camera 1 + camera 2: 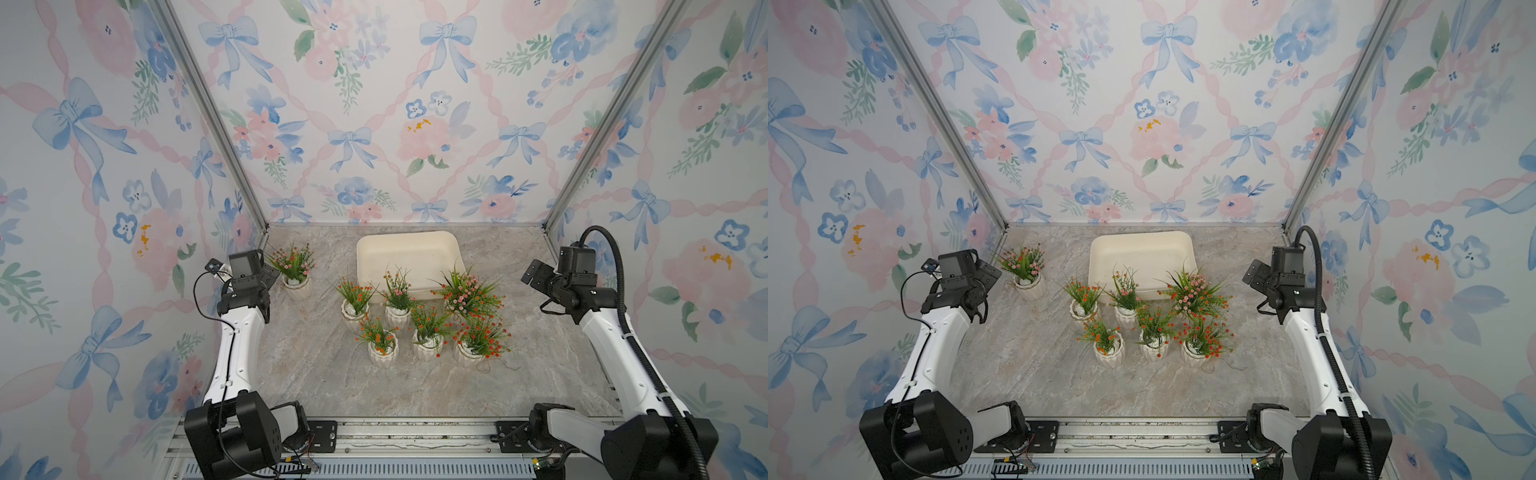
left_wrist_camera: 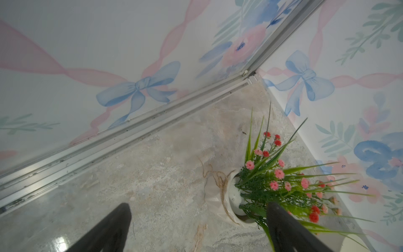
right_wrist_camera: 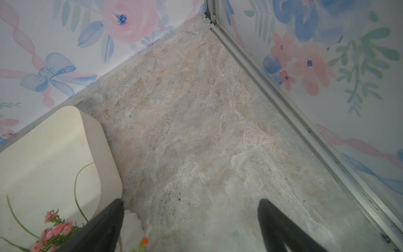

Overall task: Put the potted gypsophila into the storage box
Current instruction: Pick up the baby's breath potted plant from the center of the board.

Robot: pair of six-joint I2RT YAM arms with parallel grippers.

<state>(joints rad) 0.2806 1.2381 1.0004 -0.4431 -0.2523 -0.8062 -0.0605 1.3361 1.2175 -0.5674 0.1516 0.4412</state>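
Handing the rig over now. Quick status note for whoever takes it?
Left gripper: open, empty, close to the lone pot near the far left corner.
Right gripper: open, empty, over bare table beside the box.
The box is empty, at the back of the table.
Six pots stand clustered in front of it.
Done: nothing placed yet.
Left: all seven pots into the box.

Green sprigs hide part of the storage box (cut off in the right wrist view).
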